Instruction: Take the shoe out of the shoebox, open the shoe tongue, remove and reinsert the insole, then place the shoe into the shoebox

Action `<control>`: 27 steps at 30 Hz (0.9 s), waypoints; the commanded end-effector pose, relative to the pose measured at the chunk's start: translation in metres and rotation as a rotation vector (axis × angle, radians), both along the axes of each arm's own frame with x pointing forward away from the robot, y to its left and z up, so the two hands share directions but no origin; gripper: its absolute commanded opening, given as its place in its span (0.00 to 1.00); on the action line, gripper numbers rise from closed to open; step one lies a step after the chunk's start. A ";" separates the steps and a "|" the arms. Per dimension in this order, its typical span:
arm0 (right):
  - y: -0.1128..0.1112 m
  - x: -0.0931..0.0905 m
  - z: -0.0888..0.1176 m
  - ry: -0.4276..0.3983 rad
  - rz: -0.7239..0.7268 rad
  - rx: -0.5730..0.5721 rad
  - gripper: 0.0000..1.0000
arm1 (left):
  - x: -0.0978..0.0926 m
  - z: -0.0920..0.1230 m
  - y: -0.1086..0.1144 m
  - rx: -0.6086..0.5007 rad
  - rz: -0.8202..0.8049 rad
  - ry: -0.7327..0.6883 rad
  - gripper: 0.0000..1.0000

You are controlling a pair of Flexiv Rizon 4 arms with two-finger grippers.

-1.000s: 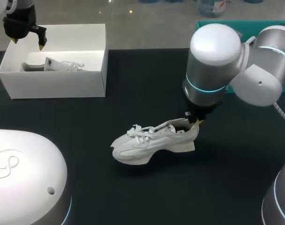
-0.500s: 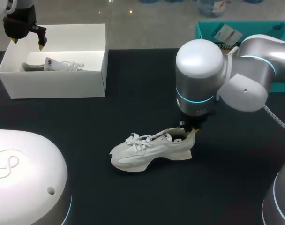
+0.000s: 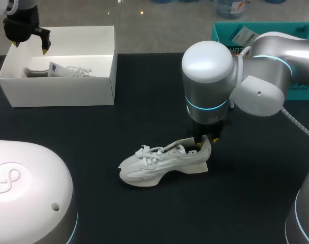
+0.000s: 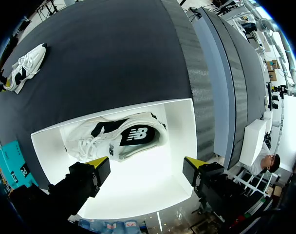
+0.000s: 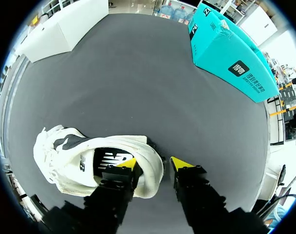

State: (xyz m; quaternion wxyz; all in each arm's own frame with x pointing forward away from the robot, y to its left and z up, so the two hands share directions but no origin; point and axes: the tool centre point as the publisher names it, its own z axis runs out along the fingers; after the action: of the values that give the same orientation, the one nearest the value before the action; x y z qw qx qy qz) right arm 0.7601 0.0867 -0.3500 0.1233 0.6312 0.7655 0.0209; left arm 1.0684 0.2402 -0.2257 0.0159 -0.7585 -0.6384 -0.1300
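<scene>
Light falls evenly from overhead and the scene is bright; the matte dark table (image 3: 144, 112) gives back no glare; the white shoebox (image 3: 63, 86) at the far left is the brightest patch, and seen from the left wrist its floor (image 4: 138, 190) is washed to plain white near the camera, with only a faint shadow under the second shoe (image 4: 119, 141); the shoe (image 3: 162, 161) on the table casts a soft, thin shadow beneath its sole; the glossy right arm (image 3: 208, 76) carries a broad soft highlight on top and a glowing cyan ring; the teal box (image 5: 231, 53) is evenly lit.
</scene>
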 end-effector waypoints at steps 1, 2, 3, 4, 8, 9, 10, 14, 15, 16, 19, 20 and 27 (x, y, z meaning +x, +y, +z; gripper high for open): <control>-0.010 -0.005 0.027 -0.012 0.054 0.090 1.00 | -0.001 0.000 0.000 0.001 -0.001 -0.002 1.00; -0.010 -0.005 0.034 -0.024 0.083 0.124 1.00 | -0.001 0.000 0.000 0.001 -0.001 -0.002 1.00; -0.010 -0.005 0.041 -0.043 0.116 0.154 1.00 | -0.001 0.000 0.000 0.001 -0.001 -0.002 1.00; -0.009 -0.005 0.050 -0.061 0.190 0.166 1.00 | -0.001 0.000 0.000 0.001 -0.001 -0.002 1.00; -0.007 -0.008 0.066 -0.094 0.466 0.273 1.00 | -0.001 0.000 0.000 0.001 -0.001 -0.002 1.00; -0.007 -0.010 0.067 -0.091 0.542 0.299 1.00 | -0.001 0.000 0.000 0.001 -0.001 -0.002 1.00; -0.007 -0.012 0.068 -0.086 0.596 0.325 1.00 | -0.001 0.000 0.000 0.001 -0.001 -0.002 1.00; -0.005 -0.021 0.070 -0.003 0.841 0.404 1.00 | -0.001 0.000 0.000 0.001 -0.001 -0.002 1.00; -0.004 -0.022 0.070 0.012 0.880 0.405 1.00 | -0.001 0.000 0.000 0.001 -0.001 -0.002 1.00; -0.004 -0.026 0.070 0.033 0.930 0.436 1.00 | -0.001 0.000 0.000 0.001 -0.001 -0.002 1.00; -0.004 -0.026 0.070 0.033 0.930 0.436 1.00 | -0.001 0.000 0.000 0.001 -0.001 -0.002 1.00; -0.004 -0.026 0.070 0.033 0.930 0.436 1.00 | -0.001 0.000 0.000 0.001 -0.001 -0.002 1.00; -0.004 -0.026 0.070 0.033 0.930 0.436 1.00 | -0.001 0.000 0.000 0.001 -0.001 -0.002 1.00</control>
State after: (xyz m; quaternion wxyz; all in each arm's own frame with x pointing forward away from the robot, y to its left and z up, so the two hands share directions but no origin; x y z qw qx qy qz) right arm 0.7338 0.0905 -0.2763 0.0445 0.3128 0.9353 0.1593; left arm 1.0684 0.2402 -0.2257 0.0159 -0.7585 -0.6384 -0.1300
